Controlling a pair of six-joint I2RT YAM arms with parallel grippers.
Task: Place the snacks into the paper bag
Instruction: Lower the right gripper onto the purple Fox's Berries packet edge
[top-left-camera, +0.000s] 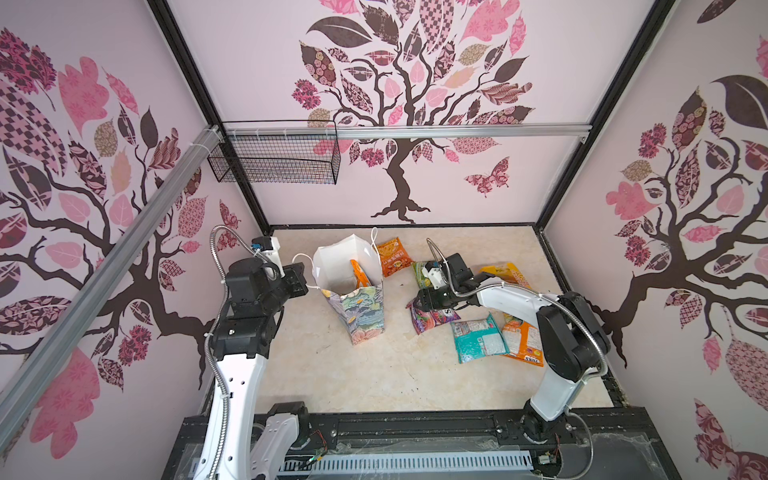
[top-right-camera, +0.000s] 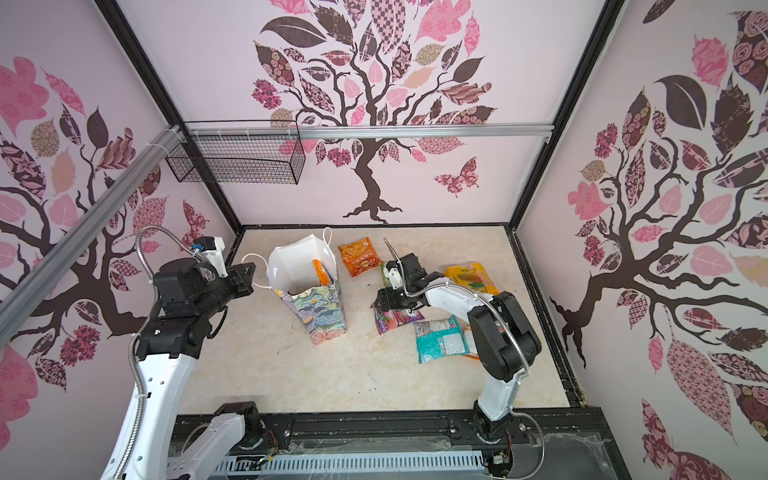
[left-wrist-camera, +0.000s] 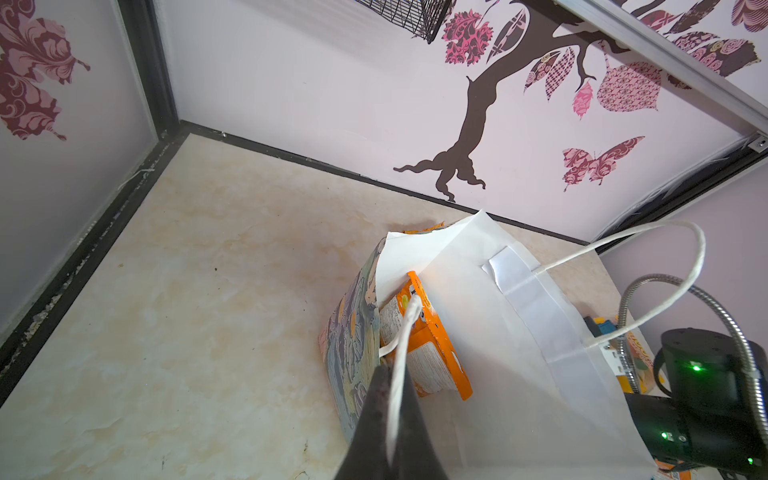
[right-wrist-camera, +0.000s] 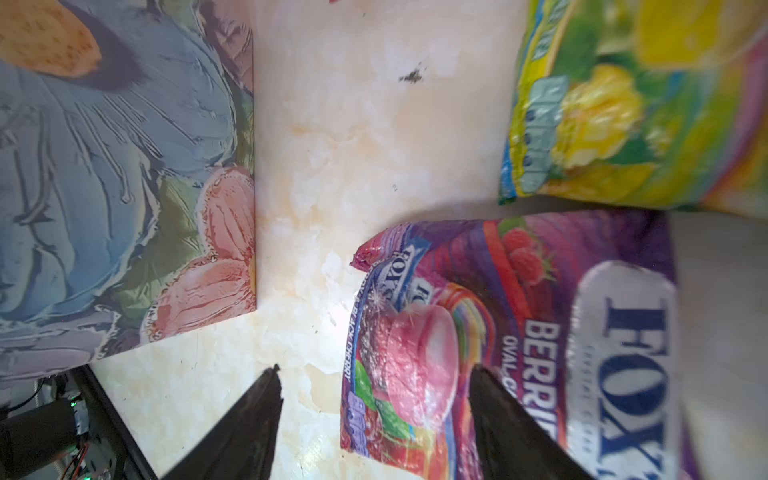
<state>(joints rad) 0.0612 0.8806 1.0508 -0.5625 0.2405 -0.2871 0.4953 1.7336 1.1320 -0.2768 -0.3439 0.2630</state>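
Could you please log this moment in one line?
left gripper: shut on cord handle | right gripper: open over purple packet | orange packet in paper bag

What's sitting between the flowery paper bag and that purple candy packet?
Only bare tabletop lies between the paper bag and the purple packet, clearest in the right wrist view; one finger of the open right gripper hangs over that gap.

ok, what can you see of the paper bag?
The paper bag stands upright on the table, mouth open. Outside is pastel floral print, inside plain white. The left gripper is shut on one white cord handle; the second handle loops free. An orange packet stands inside.
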